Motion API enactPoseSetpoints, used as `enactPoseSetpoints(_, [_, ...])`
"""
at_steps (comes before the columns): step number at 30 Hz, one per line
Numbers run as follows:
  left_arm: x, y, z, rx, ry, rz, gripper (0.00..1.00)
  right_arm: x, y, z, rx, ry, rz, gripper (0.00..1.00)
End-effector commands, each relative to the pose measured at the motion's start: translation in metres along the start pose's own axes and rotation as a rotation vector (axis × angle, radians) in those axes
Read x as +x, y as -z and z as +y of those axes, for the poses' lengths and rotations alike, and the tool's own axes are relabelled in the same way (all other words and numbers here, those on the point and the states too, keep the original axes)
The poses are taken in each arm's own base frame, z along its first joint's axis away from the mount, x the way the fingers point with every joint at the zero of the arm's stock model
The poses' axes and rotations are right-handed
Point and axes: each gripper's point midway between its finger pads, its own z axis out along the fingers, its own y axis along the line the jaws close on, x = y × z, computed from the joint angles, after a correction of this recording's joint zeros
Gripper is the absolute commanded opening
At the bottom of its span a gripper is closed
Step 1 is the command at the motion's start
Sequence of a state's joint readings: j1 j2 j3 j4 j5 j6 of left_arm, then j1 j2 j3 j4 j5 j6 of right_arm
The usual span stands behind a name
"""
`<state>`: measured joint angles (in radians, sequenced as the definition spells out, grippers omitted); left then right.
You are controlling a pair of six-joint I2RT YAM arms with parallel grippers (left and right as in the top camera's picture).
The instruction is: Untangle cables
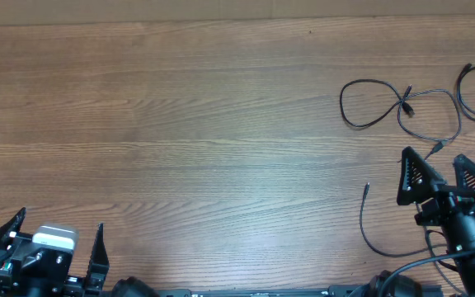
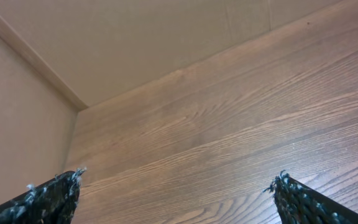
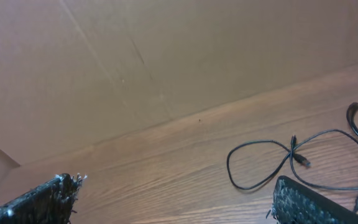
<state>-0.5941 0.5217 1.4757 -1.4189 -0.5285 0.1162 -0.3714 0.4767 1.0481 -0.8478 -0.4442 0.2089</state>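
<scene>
Since the cables (image 1: 406, 106) are lying crossed over each other at the far right of the counter (image 1: 180, 124), I'm calling this pretty much not started, tbh. One's making a big loop w/ a plug (image 3: 303, 160) sitting right by the crossing. Another's curving off toward the right edge, and a separate thin strand (image 1: 362, 219) is trailing nearer the front, prob. already clear of the rest.

Right jaws are hanging wide open just on the near side of the tangle, not touching or gripping anything afaict. Left jaws are sitting wide open too, way over at the front left corner and well apart from everything, w/ mostly wood and cardboard showing in their cam.

So what's left imo is basically all of it: picking a strand, pulling it out of the crossing, laying each cord apart. Nothing's being held rn.
</scene>
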Motion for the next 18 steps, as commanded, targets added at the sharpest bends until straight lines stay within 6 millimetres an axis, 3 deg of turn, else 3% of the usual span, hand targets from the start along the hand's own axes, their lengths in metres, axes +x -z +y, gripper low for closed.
enactPoseSetpoints(1, [0.0, 0.0, 0.003, -0.013, -0.02, -0.001, 0.99, -0.008, 0.004, 0.005, -0.006, 0.015, -0.02, 1.0])
enactPoseSetpoints(12, [0.0, 0.0, 0.003, -0.013, -0.02, -0.001, 1.0, -0.003, 0.004, 0.003, 0.0, 0.003, -0.002, 1.0])
enactPoseSetpoints(16, [0.001, 0.0, 0.003, -0.013, -0.019, -0.001, 1.0, 0.01, 0.005, -0.001, 0.02, -0.022, 0.048, 1.0])
enactPoseSetpoints(18, [0.0, 0.0, 0.003, -0.013, -0.02, -0.001, 1.0, 0.006, 0.005, -0.007, 0.055, -0.017, 0.029, 1.0])
